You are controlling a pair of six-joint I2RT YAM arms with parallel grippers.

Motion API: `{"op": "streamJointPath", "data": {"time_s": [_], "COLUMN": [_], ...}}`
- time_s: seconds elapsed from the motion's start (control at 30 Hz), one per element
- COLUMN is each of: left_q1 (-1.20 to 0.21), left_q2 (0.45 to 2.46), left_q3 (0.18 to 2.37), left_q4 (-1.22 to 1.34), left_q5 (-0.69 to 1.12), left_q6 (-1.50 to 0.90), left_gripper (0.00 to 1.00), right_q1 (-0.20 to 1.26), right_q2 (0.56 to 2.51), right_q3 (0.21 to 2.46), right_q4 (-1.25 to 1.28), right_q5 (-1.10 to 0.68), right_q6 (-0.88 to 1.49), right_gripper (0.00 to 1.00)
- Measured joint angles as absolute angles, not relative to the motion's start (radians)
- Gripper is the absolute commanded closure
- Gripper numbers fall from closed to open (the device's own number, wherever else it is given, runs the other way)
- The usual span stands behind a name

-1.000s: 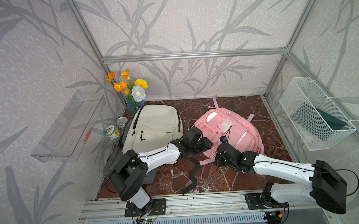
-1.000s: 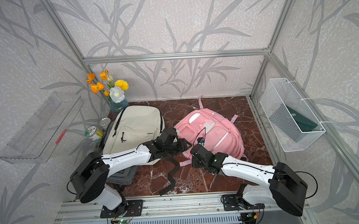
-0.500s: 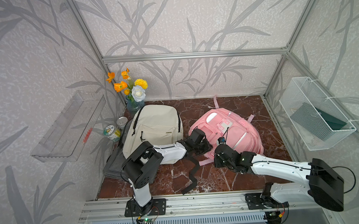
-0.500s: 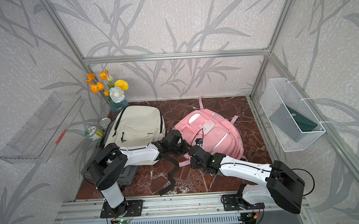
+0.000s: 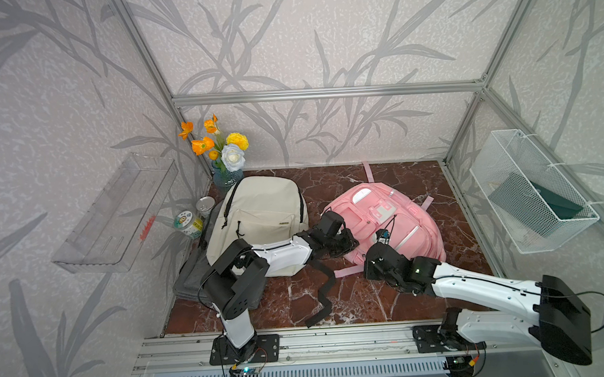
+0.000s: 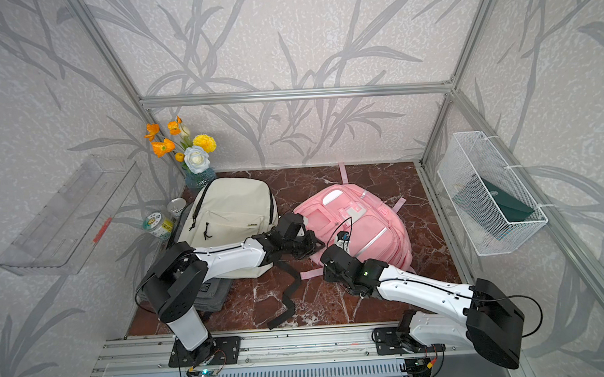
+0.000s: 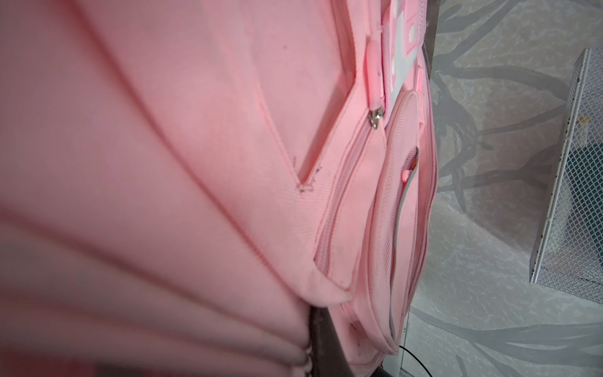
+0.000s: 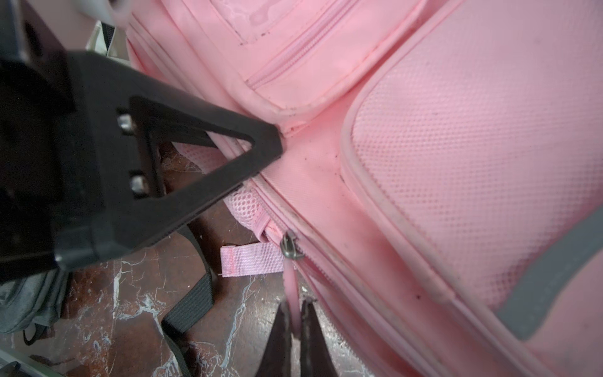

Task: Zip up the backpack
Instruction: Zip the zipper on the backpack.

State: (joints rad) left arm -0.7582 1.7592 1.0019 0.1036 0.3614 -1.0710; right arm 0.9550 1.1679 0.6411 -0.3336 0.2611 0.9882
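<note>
- You've got a cream fabric backpack (image 5: 259, 213) lying flat, left of centre.
- Folded grey fabric bag (image 5: 188, 284) partly under it.
- Blue glass vase (image 5: 227, 179) of orange, yellow and white flowers, back-left corner.
- Printed tin can (image 5: 189, 223) just beside an open silver can (image 5: 205, 204).
- Clear plastic wall shelf (image 5: 117, 213) on your left.
- White wire basket (image 5: 498, 165) on your right, with a dark green flat item (image 5: 556, 201) inside.
- Black webbing strap (image 5: 325, 291) lying across the dark red marble tabletop (image 5: 370, 299).

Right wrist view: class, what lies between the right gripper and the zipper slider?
A thin pink pull tab, running from the slider into the shut right gripper; only the right wrist view shows it.
</note>
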Motion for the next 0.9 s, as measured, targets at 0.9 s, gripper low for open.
{"op": "streamJointPath", "data": {"time_s": [0.9], "left_q1": [-0.699], "left_q2": [1.792], "left_q3": [1.063], "left_q4": [0.030], "left_q5": [0.430], "left_q6": [-0.995], "left_gripper": [1.00], "right_q1": [0.950], "right_q2": [1.087], "right_q3": [0.550], "right_q4": [-0.242], "right_q5": [0.245], "right_q6": [0.995], "right_gripper": [1.00]}}
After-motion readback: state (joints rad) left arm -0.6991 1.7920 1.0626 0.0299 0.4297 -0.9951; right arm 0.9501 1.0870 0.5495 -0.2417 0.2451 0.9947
